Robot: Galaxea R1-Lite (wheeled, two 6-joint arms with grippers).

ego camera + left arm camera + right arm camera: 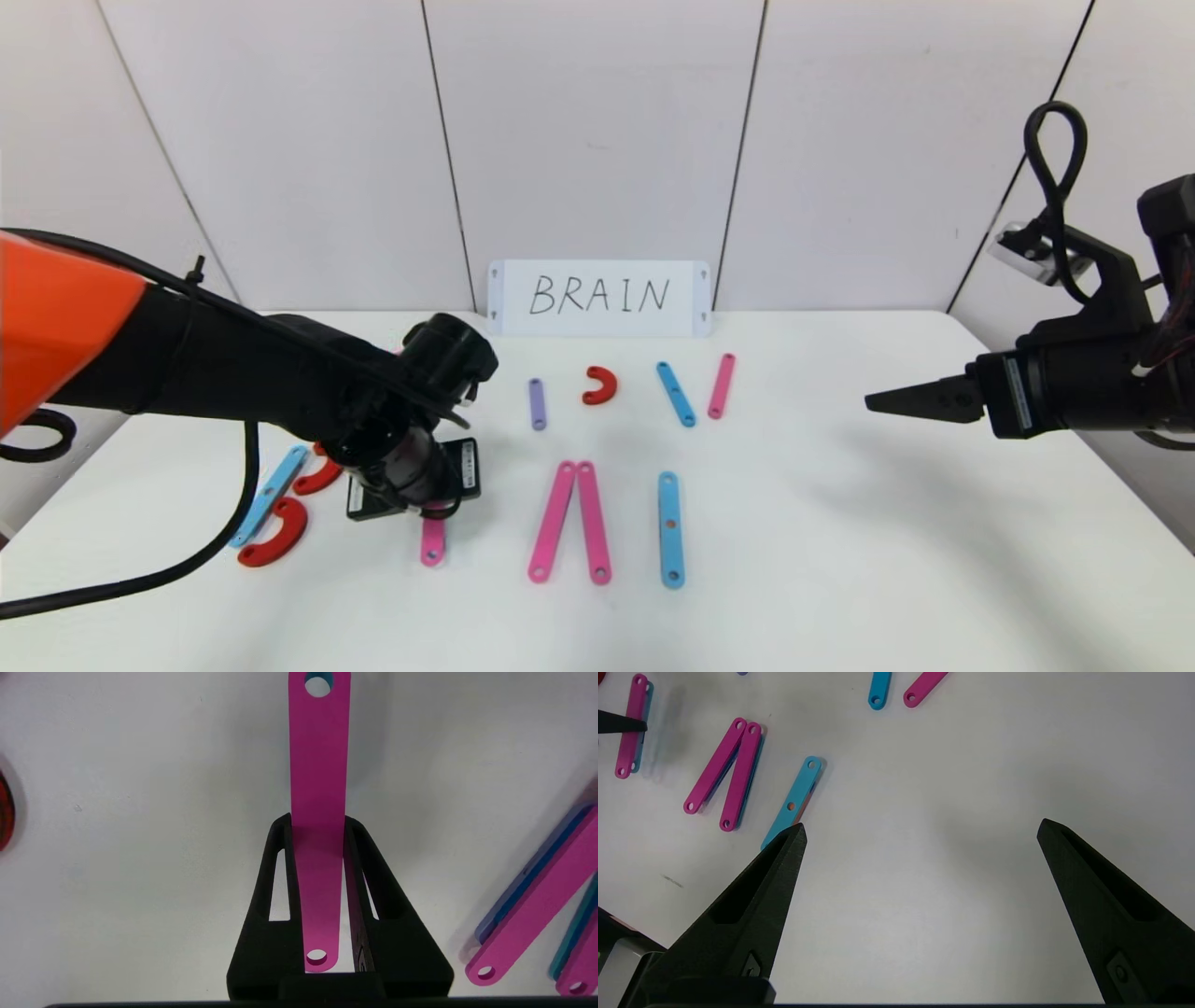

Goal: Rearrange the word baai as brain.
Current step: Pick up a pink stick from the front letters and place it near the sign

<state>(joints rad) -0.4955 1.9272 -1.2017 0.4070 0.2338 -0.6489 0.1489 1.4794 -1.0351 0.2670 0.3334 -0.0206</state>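
Note:
The letter pieces lie flat on the white table (840,560). My left gripper (432,511) points down at the front left, and its jaws are closed against both edges of a long pink bar (319,765), whose near end shows in the head view (431,543). To its left lie a blue bar (271,493) and two red C-curves (275,534). To its right two pink bars (553,523) meet in an inverted V, then a blue bar (670,529). My right gripper (878,401) hovers open and empty at the right (922,828).
The back row holds a short purple bar (537,403), a red C-curve (600,385), a blue bar (675,394) and a pink bar (721,385). A white card (599,297) reading BRAIN leans on the wall. A black cable (187,560) trails at the front left.

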